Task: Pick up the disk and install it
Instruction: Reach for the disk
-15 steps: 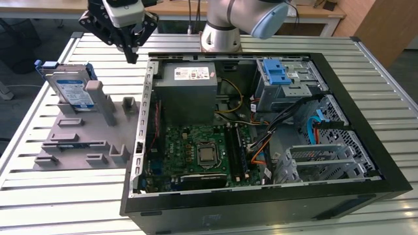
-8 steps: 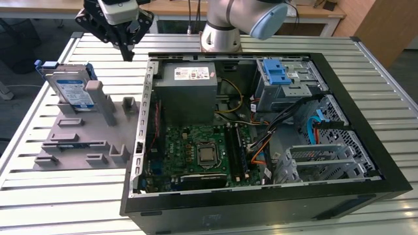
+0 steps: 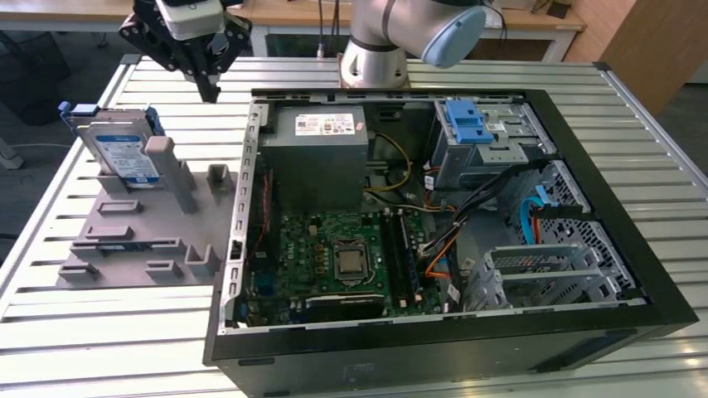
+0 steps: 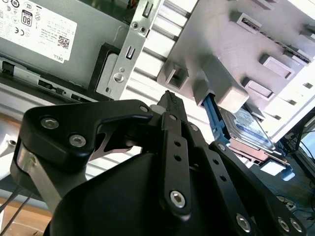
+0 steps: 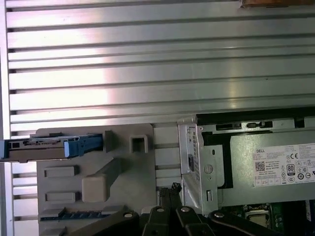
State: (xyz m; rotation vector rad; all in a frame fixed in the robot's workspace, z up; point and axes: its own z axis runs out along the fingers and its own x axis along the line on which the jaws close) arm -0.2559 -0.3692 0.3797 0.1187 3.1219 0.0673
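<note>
The disk (image 3: 119,154) stands on edge in an end slot of the grey holder (image 3: 138,236) on the counter (image 3: 99,332), while the jaws, pressed together and empty, hang above that holder's side.

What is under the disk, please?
The disk stands on edge in the grey holder plate, which lies on the slatted metal table. The plate's posts cover its lower edge, so contact there cannot be seen.

One disk (image 3: 119,151), one gripper (image 3: 208,93), one case (image 3: 443,352) (uncovered)
</note>
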